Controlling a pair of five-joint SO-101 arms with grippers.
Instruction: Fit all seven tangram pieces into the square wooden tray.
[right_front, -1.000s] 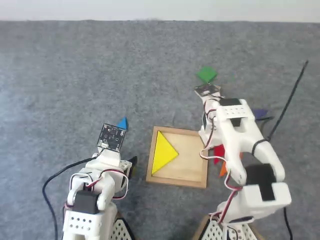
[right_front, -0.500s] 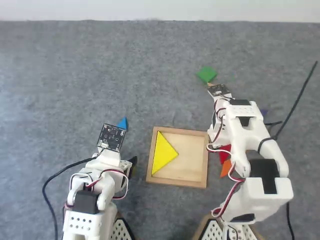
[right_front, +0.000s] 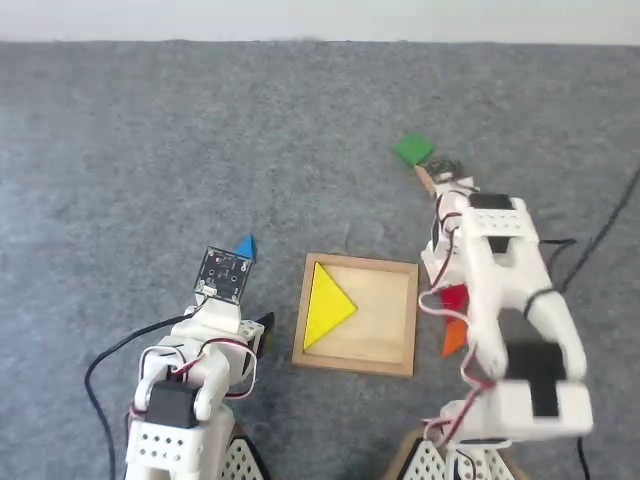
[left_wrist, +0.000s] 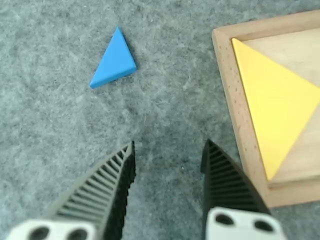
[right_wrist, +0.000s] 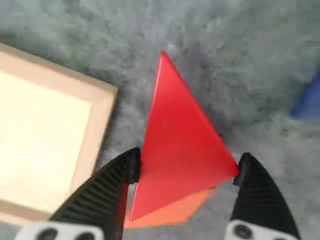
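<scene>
Find the red triangle (right_wrist: 177, 145) held off the grey table (right_front: 150, 130) at 3 o'clock of the wooden tray (right_front: 355, 364), just beside the rim and partly over an orange piece (right_wrist: 170, 212) that pokes out at its 6 o'clock end. See the right hand (right_wrist: 189, 161) closed on the triangle, one fingertip against each side of its broad end. Read the left hand (left_wrist: 167, 167) as spread and gripping nothing, over bare table between the blue triangle (left_wrist: 114, 61) and the tray; place that blue piece at 10 o'clock of the tray. Count one piece seated so far: the yellow triangle (right_front: 325, 305), on the 9 o'clock side of the tray. Spot a green square (right_front: 412, 149) well apart at 1 o'clock, and a bluish piece (right_wrist: 307, 100) past the red one on the side away from the tray. Expect the red triangle to be thin, rigid and very light, with smooth faces and little edge height to catch. Better to pinch across the broad end than near the point, where the slanting sides would likely squeeze it out. Beware lifting or dragging the orange piece along with it.
</scene>
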